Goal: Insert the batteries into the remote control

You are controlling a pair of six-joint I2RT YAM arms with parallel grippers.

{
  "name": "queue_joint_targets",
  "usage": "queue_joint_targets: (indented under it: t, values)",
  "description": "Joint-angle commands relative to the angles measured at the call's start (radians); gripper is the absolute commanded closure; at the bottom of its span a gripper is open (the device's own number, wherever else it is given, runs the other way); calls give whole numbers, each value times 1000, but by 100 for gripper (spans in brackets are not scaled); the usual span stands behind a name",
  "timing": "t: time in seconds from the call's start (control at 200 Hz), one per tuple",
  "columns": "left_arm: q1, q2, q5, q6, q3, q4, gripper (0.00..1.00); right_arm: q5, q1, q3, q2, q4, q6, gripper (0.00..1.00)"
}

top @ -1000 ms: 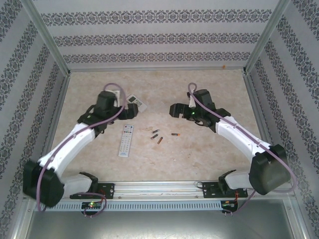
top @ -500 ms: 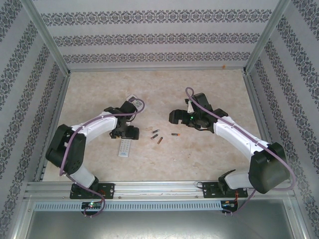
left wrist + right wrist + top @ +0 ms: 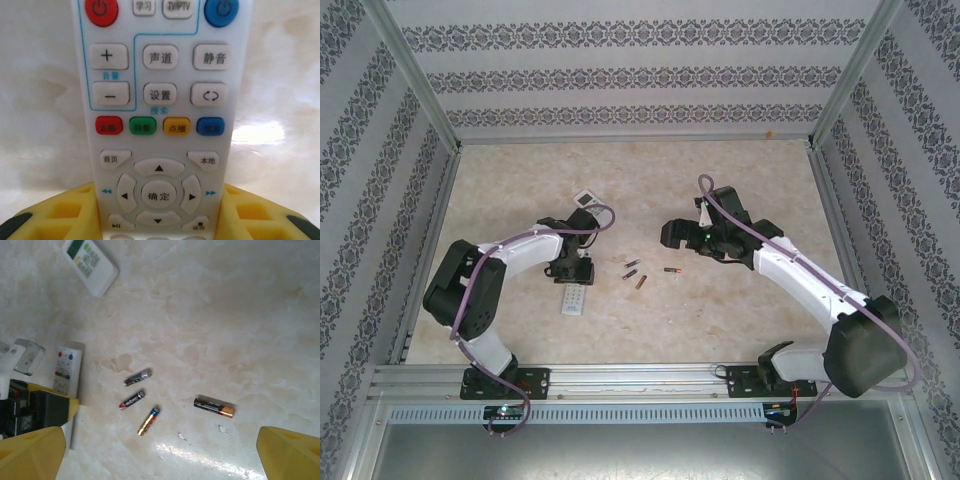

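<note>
Left gripper (image 3: pixel 159 210): clasped on the long white remote (image 3: pixel 160 100), with its yellow pads (image 3: pixel 70 212) snug against both long edges beside the arrow ring.
Just changed: a second ago this arm stood tall beside the small remote (image 3: pixel 588 199) with its jaws wide. Now it has folded down low and closed in on the long remote, which lies where it lay.
What that means: I'd judge the remote is being secured first. It lies keys up, so the battery door is presumably underneath and has yet to be turned up.
Right gripper (image 3: pixel 160 460): spread wide with nothing between the fingers, hovering over the batteries and barely shifted.
Batteries (image 3: pixel 132 400): four, loose on the tabletop (image 3: pixel 740 170) just right of the long remote. Three are clustered and one lies apart; none is loaded.
Materials: the remote is glossy white plastic with soft rounded keys and a row of red, green, yellow and blue ones. The pads are latticed yellow. The batteries are slim cylinders in printed wraps and likely to roll.
Tabletop: smooth, beige and marble-patterned, with patches of glare.
</note>
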Motion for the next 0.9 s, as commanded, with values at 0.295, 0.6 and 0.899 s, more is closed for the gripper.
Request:
queue_joint_targets:
  t: [0.295, 0.6, 0.899]
  values:
    - [169, -341, 751, -477, 112, 871, 77, -351, -11, 179, -88, 298, 194, 2]
    - [178, -233, 870, -992, 182, 1615, 78, -496, 22, 202, -36, 715, 442, 2]
    - [172, -204, 868, -1085, 173, 1747, 78, -507, 60, 303, 51, 702, 423, 8]
